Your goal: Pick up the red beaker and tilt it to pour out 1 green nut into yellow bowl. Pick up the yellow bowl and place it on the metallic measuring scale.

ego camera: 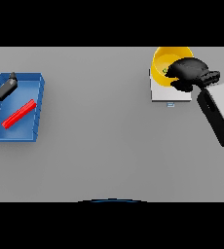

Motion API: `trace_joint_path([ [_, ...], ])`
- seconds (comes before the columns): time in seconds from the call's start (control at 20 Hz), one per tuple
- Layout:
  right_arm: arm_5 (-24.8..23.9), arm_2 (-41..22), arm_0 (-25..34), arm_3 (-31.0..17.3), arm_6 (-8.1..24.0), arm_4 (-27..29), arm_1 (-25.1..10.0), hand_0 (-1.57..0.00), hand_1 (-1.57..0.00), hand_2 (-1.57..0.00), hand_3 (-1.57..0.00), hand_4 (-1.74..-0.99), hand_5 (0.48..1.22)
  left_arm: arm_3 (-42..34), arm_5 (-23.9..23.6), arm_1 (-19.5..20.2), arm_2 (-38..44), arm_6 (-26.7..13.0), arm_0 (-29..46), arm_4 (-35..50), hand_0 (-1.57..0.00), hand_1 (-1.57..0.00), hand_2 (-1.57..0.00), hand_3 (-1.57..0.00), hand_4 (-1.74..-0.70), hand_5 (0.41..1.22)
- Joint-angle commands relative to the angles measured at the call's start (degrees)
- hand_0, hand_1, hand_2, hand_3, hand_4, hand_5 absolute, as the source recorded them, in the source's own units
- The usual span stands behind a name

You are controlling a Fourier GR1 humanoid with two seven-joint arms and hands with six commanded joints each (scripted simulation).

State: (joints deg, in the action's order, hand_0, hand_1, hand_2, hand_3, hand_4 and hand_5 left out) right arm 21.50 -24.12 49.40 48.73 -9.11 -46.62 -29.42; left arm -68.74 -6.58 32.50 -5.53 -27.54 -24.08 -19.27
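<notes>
The yellow bowl [162,62] stands on the pale metallic scale [168,93] at the far right of the table. A small green nut [165,71] shows inside it. My right hand [191,73] lies over the bowl's right rim with its fingers curled round that edge, hiding part of the bowl. The red beaker [18,114] lies on its side, slanted, in the blue tray [35,127] at the far left. My left hand [6,88] hovers over the tray's back left corner, fingers straight, holding nothing.
A small blue-grey tab [170,104] sticks out from the scale's front edge. My right forearm [220,113] slants in from the right edge. The grey table [99,121] stretches between tray and scale.
</notes>
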Motion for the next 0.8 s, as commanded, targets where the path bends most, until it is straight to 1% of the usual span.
trace_joint_path([
  [0.0,-1.0,0.2,0.3,-2.0,0.1,-0.3,0.4,-1.57,-1.57,-1.46,-1.26,-1.741,1.221,0.1,-0.2,0.0,0.1,-0.6,-0.2,-0.1,0.00,0.00,0.00,0.00,-0.72,0.684],
  [0.05,-1.9,0.5,0.6,-3.5,0.0,-0.4,0.7,-1.57,-1.57,-1.44,-1.28,-1.741,1.221,-0.6,-0.2,0.0,-0.2,-1.0,-0.7,-0.5,0.00,0.00,0.00,0.00,-0.72,0.682],
  [0.1,-2.7,0.7,0.3,-4.8,-0.7,-0.4,0.6,-1.57,-1.57,-1.42,-1.31,-1.741,1.221,-1.2,-0.1,0.1,-0.1,-1.3,-0.4,-0.4,0.00,0.00,0.00,0.00,-0.72,0.681],
  [0.15,-2.8,0.8,0.7,-6.0,-0.9,-0.5,0.7,-1.57,-1.57,-1.41,-1.35,-1.741,1.221,-1.1,0.2,0.0,-0.3,-1.4,-0.5,-0.3,0.00,0.00,0.00,0.00,-0.72,0.682],
  [0.3,-3.9,1.0,0.5,-8.8,-1.2,-0.5,1.6,-1.57,-1.57,-1.40,-1.35,-1.741,1.221,-0.1,0.3,0.0,-0.2,-0.8,-0.5,-0.1,0.00,0.00,0.00,0.00,-0.72,0.678],
  [0.4,-4.6,1.3,0.8,-10.6,-2.8,-0.4,1.9,-1.57,-1.57,-1.36,-1.34,-1.741,1.221,-0.3,0.1,-0.2,0.0,-0.7,-0.3,0.1,0.00,0.00,0.00,0.00,-0.73,0.675],
  [0.5,-5.5,1.5,0.9,-11.7,-3.4,-0.2,2.5,-1.57,-1.57,-1.34,-1.40,-1.741,1.221,0.5,-0.2,-0.2,-0.2,-1.2,-0.9,-0.6,0.00,0.00,0.00,0.00,-0.73,0.673],
  [0.55,-5.5,1.8,1.5,-12.5,-4.1,0.0,2.7,-1.56,-1.57,-1.34,-1.44,-1.741,1.221,0.0,0.0,-0.1,-0.4,-1.0,-0.5,-0.6,0.00,0.00,0.00,0.00,-0.72,0.671],
  [0.6,-6.1,1.7,0.9,-12.9,-4.7,0.0,2.9,-1.50,-1.57,-1.33,-1.46,-1.741,1.221,-0.8,-0.1,0.0,-0.5,-0.7,-0.1,-0.8,0.00,0.00,0.00,0.00,-0.72,0.669],
  [0.65,-6.2,1.6,0.7,-13.4,-4.4,-0.1,3.1,-1.46,-1.57,-1.34,-1.45,-1.741,1.221,-0.4,0.0,0.1,-0.3,-1.0,-0.7,-0.6,0.00,0.00,0.00,0.00,-0.72,0.668],
  [0.7,-6.0,1.6,1.0,-13.4,-4.0,-0.1,3.0,-1.45,-1.50,-1.38,-1.39,-1.734,1.221,0.1,-0.1,0.2,-0.3,-1.3,-1.3,-0.9,0.00,0.00,0.00,0.00,-0.72,0.667],
  [0.75,-5.5,1.8,1.4,-13.1,-3.6,0.2,3.3,-1.47,-1.48,-1.42,-1.24,-1.736,1.221,0.1,-0.3,0.0,-0.4,-0.9,-1.2,-1.0,0.00,0.00,0.00,0.00,-0.73,0.669],
])
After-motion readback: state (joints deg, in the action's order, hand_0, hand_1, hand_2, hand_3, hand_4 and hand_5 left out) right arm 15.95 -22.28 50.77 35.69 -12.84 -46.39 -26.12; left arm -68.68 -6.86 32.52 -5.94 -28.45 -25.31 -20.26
